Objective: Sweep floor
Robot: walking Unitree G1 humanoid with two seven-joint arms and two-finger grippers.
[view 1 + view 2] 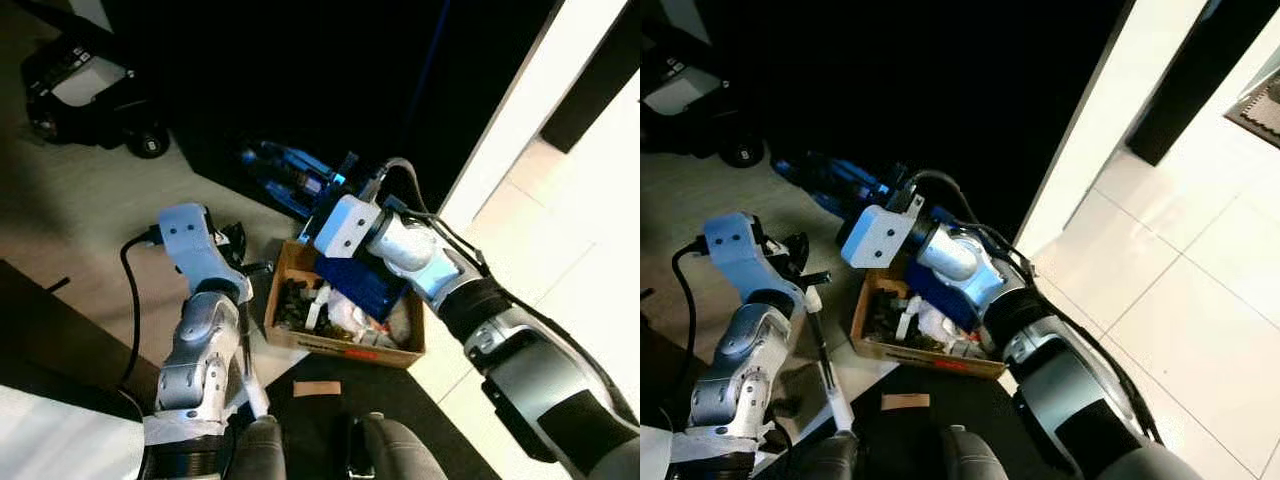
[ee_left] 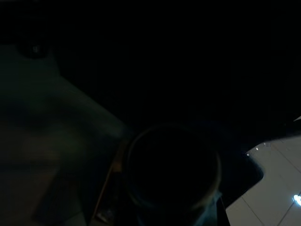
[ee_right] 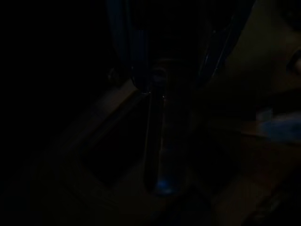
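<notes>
Sweepings (image 1: 340, 315) fill the box (image 1: 300, 340) on the floor (image 1: 90, 200), so emptying looks nearly done; right gripper (image 1: 335, 180) tips a blue dustpan (image 1: 360, 280) over it, left gripper's (image 1: 240, 250) grasp unclear.

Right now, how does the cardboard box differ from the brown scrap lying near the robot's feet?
The box is large and open-topped; the scrap is a small flat strip. The box holds debris, while the scrap holds nothing. The box sits under the blue dustpan; the scrap lies uncovered in front of the box. Both look like brown cardboard.
</notes>
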